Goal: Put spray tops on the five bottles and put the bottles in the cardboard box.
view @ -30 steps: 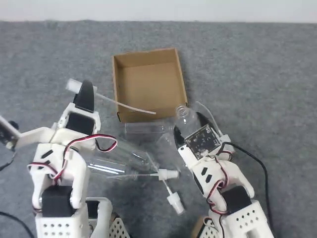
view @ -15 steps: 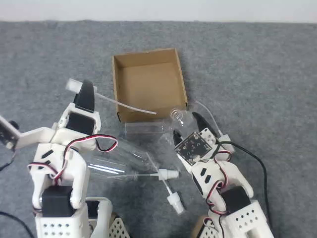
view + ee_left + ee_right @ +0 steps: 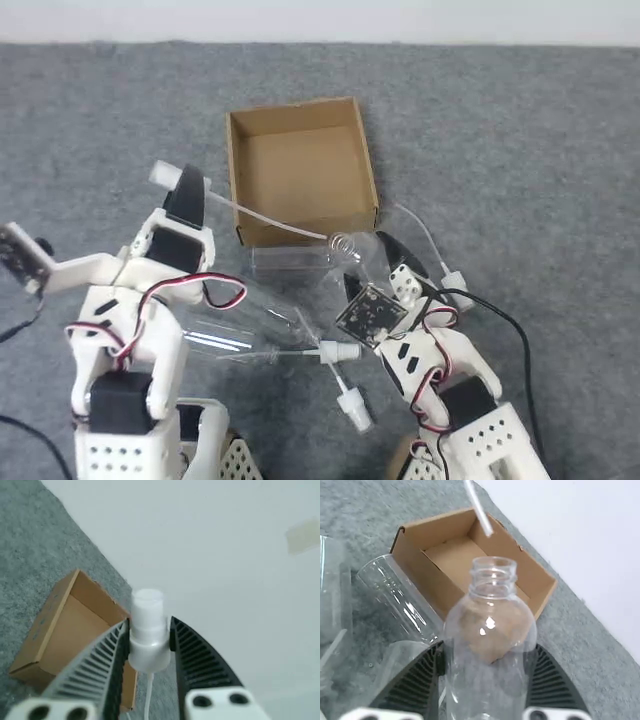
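Left hand point(image 3: 186, 192) point(image 3: 148, 636): black fingers closed tight on the collar of a white spray top point(image 3: 166, 176) point(image 3: 148, 605). It sits left of centre in the high view, just left of the cardboard box point(image 3: 236, 180). The top's dip tube point(image 3: 262, 217) runs right and downward across the box's lower left corner. The tube's free end stops just beside the mouth of the held bottle.

Right hand point(image 3: 385, 262) point(image 3: 488, 666): fingers closed around the shoulders of a clear bottle point(image 3: 358, 255) point(image 3: 490, 630), one on each side. The bottle has no cap. Its open neck is at centre frame in the high view, tilted up and left, just below the box's lower right corner.

Cardboard box point(image 3: 70, 627) point(image 3: 462, 555): open, upper centre, nothing visible inside.

Second clear bottle point(image 3: 290, 260) point(image 3: 395, 592): on its side on the grey bench point(image 3: 520, 150), along the box's lower wall and just left of the held bottle.

Larger clear bottle point(image 3: 240, 322): on its side, lower centre-left. A spray top point(image 3: 340, 352) lies at its neck end; whether it is fitted cannot be told.

Loose spray tops: one point(image 3: 353, 405) at lower centre, one point(image 3: 455, 280) right of the right hand.
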Controlling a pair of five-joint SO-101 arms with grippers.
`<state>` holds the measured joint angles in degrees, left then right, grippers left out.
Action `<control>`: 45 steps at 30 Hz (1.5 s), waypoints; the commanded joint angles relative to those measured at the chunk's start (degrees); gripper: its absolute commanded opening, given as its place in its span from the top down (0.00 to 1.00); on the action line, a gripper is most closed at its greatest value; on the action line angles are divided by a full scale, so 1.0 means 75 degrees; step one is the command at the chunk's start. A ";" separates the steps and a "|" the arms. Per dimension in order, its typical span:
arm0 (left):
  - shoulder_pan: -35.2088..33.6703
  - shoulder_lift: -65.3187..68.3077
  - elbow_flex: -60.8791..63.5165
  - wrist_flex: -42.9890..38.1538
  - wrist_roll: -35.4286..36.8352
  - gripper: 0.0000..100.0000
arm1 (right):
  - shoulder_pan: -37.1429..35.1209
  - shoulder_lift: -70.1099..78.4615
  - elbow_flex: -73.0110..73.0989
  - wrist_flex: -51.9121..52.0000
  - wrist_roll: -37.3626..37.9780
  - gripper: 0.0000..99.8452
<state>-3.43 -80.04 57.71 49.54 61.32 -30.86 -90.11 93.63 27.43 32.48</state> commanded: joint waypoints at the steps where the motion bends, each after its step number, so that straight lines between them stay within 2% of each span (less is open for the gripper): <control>1: 0.0105 -0.0152 -0.0064 -0.0164 0.0035 0.99 | -0.0064 -0.0158 -0.0094 -0.0205 0.0105 0.90; 10: 0.0117 -0.0152 0.0088 -0.0211 0.0035 0.99 | -0.0064 -0.0158 -0.0094 -0.0182 0.0082 0.90; 16: 0.0645 -0.0152 0.0229 -0.0199 0.0012 0.99 | -0.0064 -0.0158 -0.0094 -0.0182 0.0070 0.90; 26: 0.0692 -0.0152 0.0334 -0.0211 0.0012 0.99 | -0.0064 -0.0158 -0.0094 -0.0147 0.0059 0.90; 29: 0.0821 -0.0152 0.0440 -0.0223 -0.0246 0.99 | -0.0064 -0.0158 -0.0105 -0.0147 0.0047 0.90; 33: 0.1266 -0.0152 0.0744 -0.0539 -0.0492 0.99 | -0.0064 -0.0158 -0.0129 -0.0147 0.0047 0.90; 45: 0.1348 -0.0152 0.1588 -0.1864 -0.0539 0.99 | -0.0064 -0.0158 -0.0141 -0.0135 0.0047 0.90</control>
<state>6.59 -80.13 69.58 39.25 58.07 -30.86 -90.11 93.63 27.43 32.66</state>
